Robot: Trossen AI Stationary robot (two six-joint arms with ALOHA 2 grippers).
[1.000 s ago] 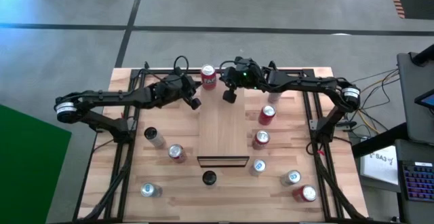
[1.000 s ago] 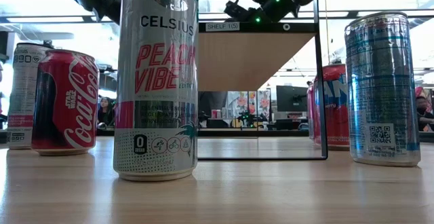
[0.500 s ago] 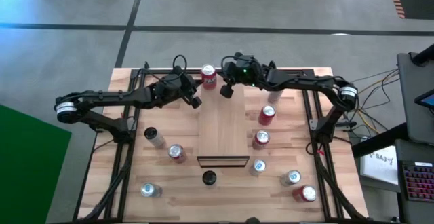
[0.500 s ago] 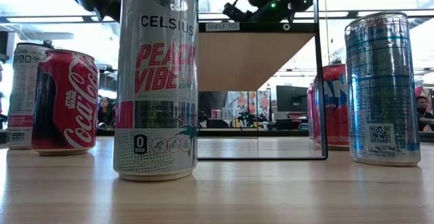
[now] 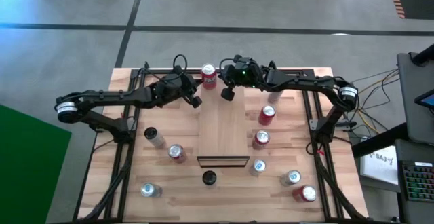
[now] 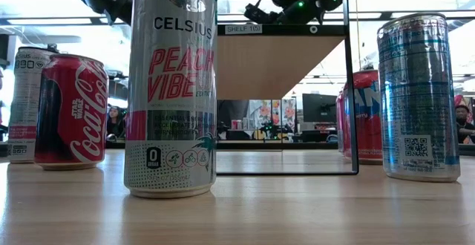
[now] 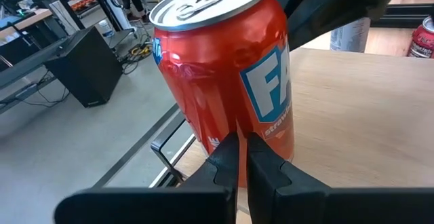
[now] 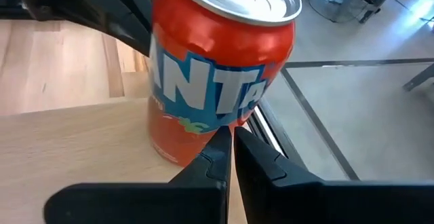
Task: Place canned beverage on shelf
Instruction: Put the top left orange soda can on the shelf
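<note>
A red Fanta can (image 5: 208, 76) stands upright on its base at the far left corner of the raised light-wood shelf (image 5: 222, 125). The left wrist view shows the can (image 7: 227, 75) close ahead, and so does the right wrist view. My left gripper (image 5: 195, 102) hovers shut over the shelf's left edge, just to the left of the can. My right gripper (image 5: 228, 95) hovers shut to the can's right and near side. In the high view no gap shows between the left gripper and the can.
Several cans stand on the planked tabletop around the shelf, right of it (image 5: 267, 114) (image 5: 261, 139) and left of it (image 5: 176, 153) (image 5: 152, 136). More stand at the near edge, among them a tall Celsius can (image 6: 172, 89) and a Coca-Cola can (image 6: 72, 111). Black frame rails run along both sides.
</note>
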